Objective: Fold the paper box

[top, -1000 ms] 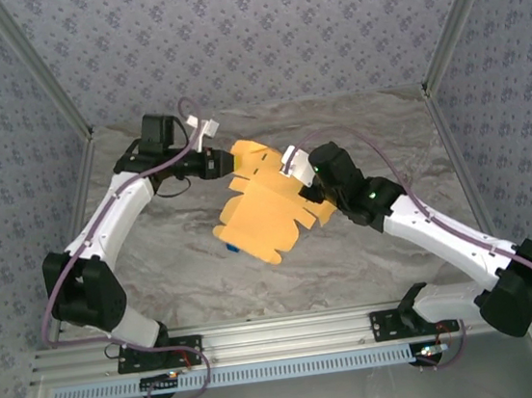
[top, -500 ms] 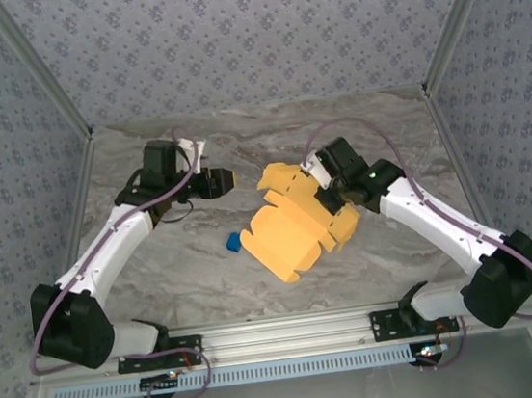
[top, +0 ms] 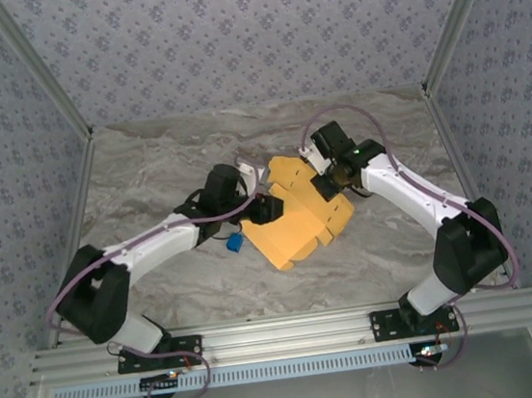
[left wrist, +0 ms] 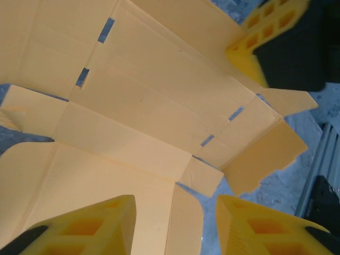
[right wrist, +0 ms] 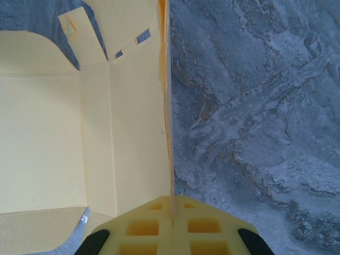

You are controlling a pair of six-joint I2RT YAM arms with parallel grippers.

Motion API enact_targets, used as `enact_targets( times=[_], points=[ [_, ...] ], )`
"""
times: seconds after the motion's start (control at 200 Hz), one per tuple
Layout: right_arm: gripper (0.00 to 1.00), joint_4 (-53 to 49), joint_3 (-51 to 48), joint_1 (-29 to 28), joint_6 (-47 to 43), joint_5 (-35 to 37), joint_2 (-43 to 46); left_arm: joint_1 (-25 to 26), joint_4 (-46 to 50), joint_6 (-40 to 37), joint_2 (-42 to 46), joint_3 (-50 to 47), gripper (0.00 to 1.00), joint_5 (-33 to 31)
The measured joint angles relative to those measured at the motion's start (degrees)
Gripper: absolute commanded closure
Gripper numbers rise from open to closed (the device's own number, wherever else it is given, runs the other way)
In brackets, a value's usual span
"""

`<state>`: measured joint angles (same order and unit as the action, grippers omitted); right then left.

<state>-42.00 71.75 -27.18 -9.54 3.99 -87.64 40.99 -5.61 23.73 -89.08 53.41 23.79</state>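
Marble table (top: 147, 175): paper box (top: 300, 222) lies between the two grippers, mostly unfolded, panels and flaps spread, one side panel raised.

Right gripper (right wrist: 171, 206): fingers pinched tight on that panel's edge.

Left gripper (left wrist: 172, 212): fingers partly open, holding nothing, card just ahead of them.

Blue cube (top: 236, 243): just beside the left gripper.

Judgement: early stage. Remaining walls, tabs and closure not yet done.

A small blue cube (top: 235, 242) sits on the grey marbled counter (top: 146, 170), patterned walls (top: 246, 36) around it.
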Motion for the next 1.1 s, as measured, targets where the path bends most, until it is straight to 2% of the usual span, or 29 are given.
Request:
enact_targets(
  times=[0.205,0.41,0.545,0.874,1.099],
  points=[
    [1.00,0.2,0.2,1.1,0.8,-0.8,-1.8,2.3,-8.8,2.9,-11.2,0.6,0.68,-3.7],
    [1.00,0.3,0.2,2.0,1.2,-1.0,-2.4,3.0,-14.2,5.2,-18.5,1.9,0.74,-4.8],
    [1.00,0.4,0.2,2.5,1.2,-1.0,-2.5,3.3,-15.1,5.5,-21.3,3.4,0.75,-5.8],
    [1.00,1.4,0.2,2.5,2.3,-0.9,-2.7,3.4,-18.7,6.7,-26.4,5.2,0.87,-7.3],
    [1.00,2.0,0.2,-0.2,5.1,1.8,-2.7,3.7,-23.2,9.6,-27.9,5.1,0.90,-9.7]
  ],
)
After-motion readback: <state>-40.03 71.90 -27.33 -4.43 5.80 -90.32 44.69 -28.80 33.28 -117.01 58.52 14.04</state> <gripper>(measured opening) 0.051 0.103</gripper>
